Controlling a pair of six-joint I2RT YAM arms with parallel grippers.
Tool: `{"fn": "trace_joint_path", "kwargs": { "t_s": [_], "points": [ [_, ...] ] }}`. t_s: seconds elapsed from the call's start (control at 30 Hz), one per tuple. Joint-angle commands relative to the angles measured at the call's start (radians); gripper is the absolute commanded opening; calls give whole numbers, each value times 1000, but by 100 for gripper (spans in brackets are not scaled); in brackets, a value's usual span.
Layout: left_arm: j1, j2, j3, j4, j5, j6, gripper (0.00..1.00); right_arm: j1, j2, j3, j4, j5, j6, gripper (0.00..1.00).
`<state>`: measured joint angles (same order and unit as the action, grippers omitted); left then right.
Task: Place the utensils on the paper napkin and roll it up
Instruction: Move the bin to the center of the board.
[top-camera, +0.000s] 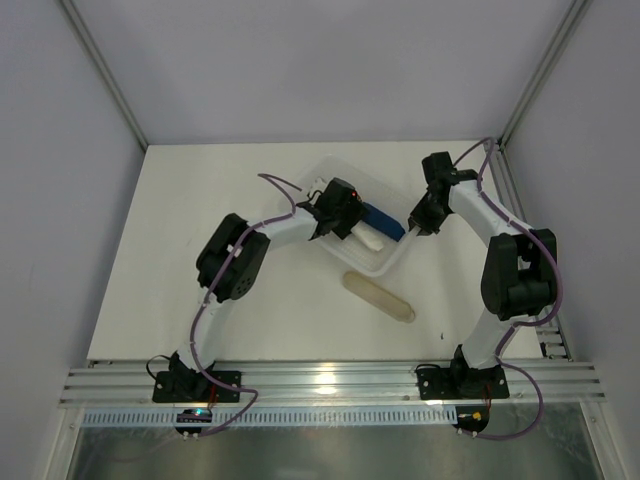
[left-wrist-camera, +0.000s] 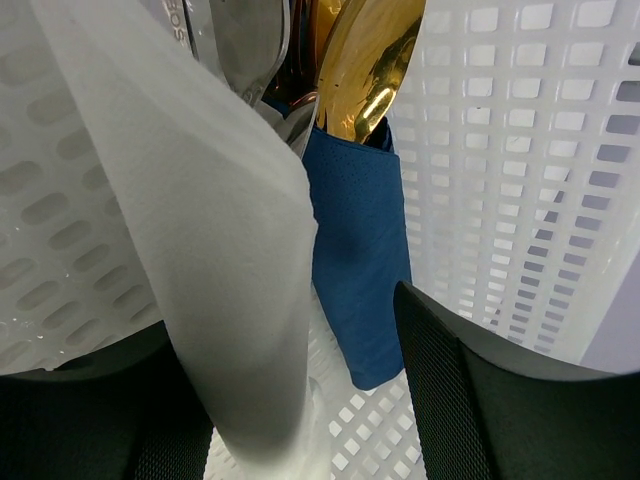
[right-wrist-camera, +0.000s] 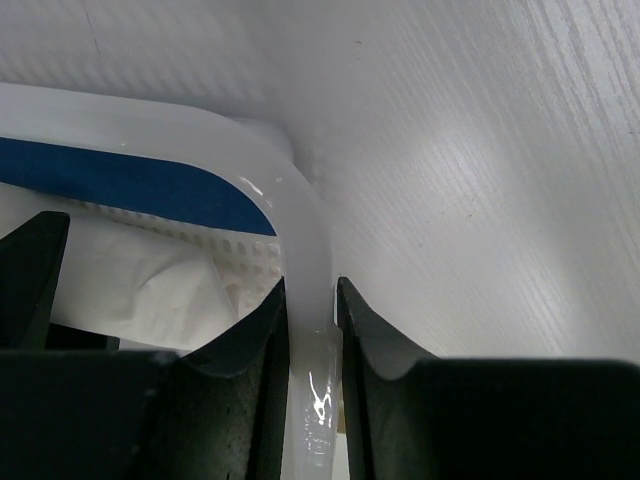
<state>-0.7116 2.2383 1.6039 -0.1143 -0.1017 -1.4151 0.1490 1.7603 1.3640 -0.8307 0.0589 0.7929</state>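
Fingers (left-wrist-camera: 480, 400) of the left gripper (left-wrist-camera: 290, 320) stand spread around the paper napkin (left-wrist-camera: 220, 250) inside the tray (left-wrist-camera: 520, 150), the blue sleeve (left-wrist-camera: 360, 270) just beside it, utensils (left-wrist-camera: 245, 40) beyond. Closing may snag that sleeve too, or tear the thin paper. Farther off, the right gripper (right-wrist-camera: 310, 290) pinches the tray's rim.
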Motion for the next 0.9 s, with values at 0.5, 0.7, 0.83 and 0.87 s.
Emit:
{"fn": "trace_joint_path", "kwargs": {
  "t_s": [0.5, 0.7, 0.83, 0.87],
  "points": [
    [20, -34, -33, -286, 86, 61, 68, 14, -21, 0, 42, 81, 40, 4],
    [24, -54, -90, -213, 96, 79, 67, 14, -21, -6, 41, 82, 46, 4],
    [29, -60, -96, -217, 96, 91, 67, 14, -19, -11, 42, 76, 46, 3],
    [31, -62, -98, -223, 94, 90, 67, 14, -19, -13, 42, 75, 46, 4]
  ]
}}
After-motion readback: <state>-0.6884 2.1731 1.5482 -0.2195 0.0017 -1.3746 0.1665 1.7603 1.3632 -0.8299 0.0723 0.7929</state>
